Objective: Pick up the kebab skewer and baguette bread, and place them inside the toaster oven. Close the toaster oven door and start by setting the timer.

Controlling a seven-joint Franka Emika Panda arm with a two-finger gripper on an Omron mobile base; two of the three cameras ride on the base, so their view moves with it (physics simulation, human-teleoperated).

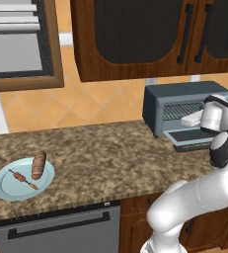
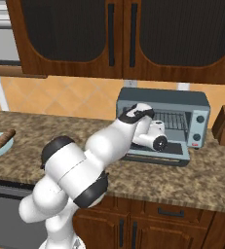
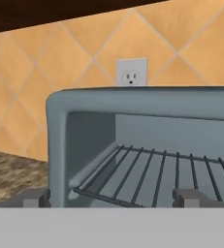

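Toaster oven (image 2: 163, 116) door (image 2: 158, 156) down, rack bare.
Pincer (image 3: 111, 197) apart, empty, at the mouth; next, over to fetch kebab skewer (image 1: 22, 178) and baguette bread (image 1: 38, 164) from plate (image 1: 7, 189).

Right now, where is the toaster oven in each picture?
Left base view: toaster oven at the right, on the counter, door down, arm partly in front.
Right base view: toaster oven right of centre, behind the arm.
Hand view: its open front straight ahead.
Shared landmark: the wire rack inside.
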